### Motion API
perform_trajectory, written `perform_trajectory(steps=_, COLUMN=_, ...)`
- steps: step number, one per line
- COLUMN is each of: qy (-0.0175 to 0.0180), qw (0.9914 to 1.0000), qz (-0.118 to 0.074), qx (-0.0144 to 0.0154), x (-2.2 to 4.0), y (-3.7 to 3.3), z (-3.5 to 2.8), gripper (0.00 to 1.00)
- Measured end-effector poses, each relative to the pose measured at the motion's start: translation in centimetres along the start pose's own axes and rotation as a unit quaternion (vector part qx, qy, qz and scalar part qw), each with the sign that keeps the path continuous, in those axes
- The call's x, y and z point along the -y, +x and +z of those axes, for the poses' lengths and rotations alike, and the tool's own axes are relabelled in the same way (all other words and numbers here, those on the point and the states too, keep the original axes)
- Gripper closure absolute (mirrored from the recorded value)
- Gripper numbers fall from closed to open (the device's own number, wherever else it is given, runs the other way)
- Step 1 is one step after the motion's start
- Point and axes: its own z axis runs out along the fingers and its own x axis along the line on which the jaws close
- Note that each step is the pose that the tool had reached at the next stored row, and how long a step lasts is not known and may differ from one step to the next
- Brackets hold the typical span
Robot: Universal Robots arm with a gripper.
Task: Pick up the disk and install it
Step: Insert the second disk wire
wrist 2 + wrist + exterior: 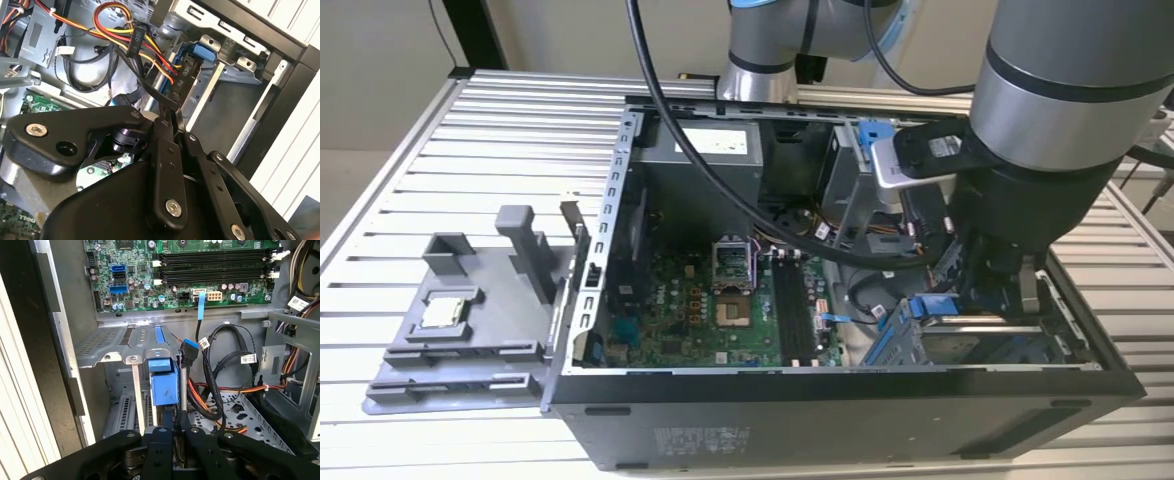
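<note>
The gripper (173, 422) reached down inside the open computer case (854, 400), its jaws closed together with nothing clearly between them. The disk (163, 382), in its blue frame, stood edge-up in the drive cage (107, 347) just beyond the fingertips.

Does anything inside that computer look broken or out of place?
Nothing looks broken. The case lies on its side with the panel off, which suits the work. Loose cables sprawl beside the bay where the end effector is close to the disk. They are untidy, not visibly damaged.
</note>
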Motion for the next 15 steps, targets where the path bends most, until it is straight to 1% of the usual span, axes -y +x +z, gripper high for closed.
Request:
perform_trajectory(steps=8, qy=0.0016, qw=1.00000, qz=0.000, qx=0.0002, x=-0.03, y=0.01, z=0.10, gripper=1.00)
perform_trajectory(steps=15, qy=0.0042, qw=0.99999, qz=0.000, qx=0.0004, x=-0.08, y=0.02, z=0.26, gripper=1.00)
